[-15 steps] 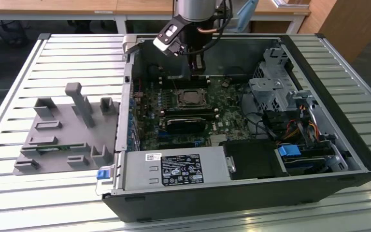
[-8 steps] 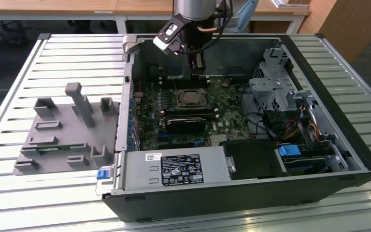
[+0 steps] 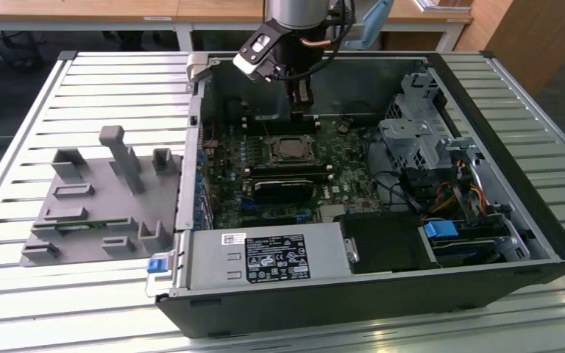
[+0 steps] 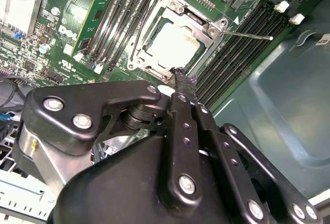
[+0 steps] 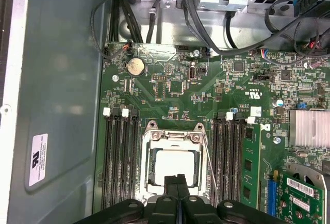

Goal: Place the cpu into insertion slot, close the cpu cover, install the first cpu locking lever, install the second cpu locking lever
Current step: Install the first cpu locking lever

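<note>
Nearby, cpu (image 5: pixel 175 162) lies just beyond hand (image 5: pixel 178 180) tips; hand pressed together, empty.

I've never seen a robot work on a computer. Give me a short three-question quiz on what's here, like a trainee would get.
1. True or false: the cpu sits inside the window of the cpu cover on the circuit board.
2. The gripper is: A spread wide, B shut, fingers together, C clamped on a cable.
3. Fill in: in the exterior view, the grey tray lies on the view's ____ of the computer case.
Key: 1 true; 2 B; 3 left.
</note>
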Available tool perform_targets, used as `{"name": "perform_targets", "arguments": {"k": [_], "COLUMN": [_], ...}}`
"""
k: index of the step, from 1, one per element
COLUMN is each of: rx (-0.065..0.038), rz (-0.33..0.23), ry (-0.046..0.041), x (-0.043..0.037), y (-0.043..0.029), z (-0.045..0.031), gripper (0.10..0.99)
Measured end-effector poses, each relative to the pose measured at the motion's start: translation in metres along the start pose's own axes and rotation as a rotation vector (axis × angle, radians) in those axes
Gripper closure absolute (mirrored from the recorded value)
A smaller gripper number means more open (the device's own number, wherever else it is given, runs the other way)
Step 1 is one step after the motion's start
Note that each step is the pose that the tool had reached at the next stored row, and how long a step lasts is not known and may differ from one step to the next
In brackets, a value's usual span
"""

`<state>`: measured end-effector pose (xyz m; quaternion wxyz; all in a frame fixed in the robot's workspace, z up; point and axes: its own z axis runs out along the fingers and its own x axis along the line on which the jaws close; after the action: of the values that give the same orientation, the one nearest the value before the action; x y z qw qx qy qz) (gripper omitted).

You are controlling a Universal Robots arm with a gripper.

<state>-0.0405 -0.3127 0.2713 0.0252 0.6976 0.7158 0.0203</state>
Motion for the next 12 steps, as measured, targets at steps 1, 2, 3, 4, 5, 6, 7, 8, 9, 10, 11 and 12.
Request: {"name": "perform_targets", "arguments": {"k": [1,2,3,4,5,6,7,8,9,10,11,12], "rx": [0.000,0.000,0.000,0.000,0.000,0.000,0.000,0.000,0.000,0.000,0.000,0.000], "rz": [0.000,0.000,0.000,0.000,0.000,0.000,0.000,0.000,0.000,0.000,0.000,0.000], "ry": [0.0000,-0.0001,-0.0001,-0.0002,-0.0001,-0.0002,-0.0001,-0.0001,-0.0002,-0.0002,-0.0001,-0.0002], "x": [0.0000,0.0000,0.0000,0.0000,0.0000,0.0000,0.0000,0.0000,0.0000,0.0000,0.0000,0.0000], "y": [0.0000,0.0000,0.0001,0.0001,0.0001,0.0002,0.0002,0.0002,0.0003,0.0003,0.0004,0.0004], "z": [-0.0003,-0.0007,-0.0011,-0.0015,-0.0021,-0.0026,-0.0032,-0.0038,-0.0045,-0.0053,-0.0061,-0.0070], "gripper": [0.980,0.980,0.980,0.980,0.980,0.980,0.980,0.980,0.980,0.980,0.980,0.980]}}
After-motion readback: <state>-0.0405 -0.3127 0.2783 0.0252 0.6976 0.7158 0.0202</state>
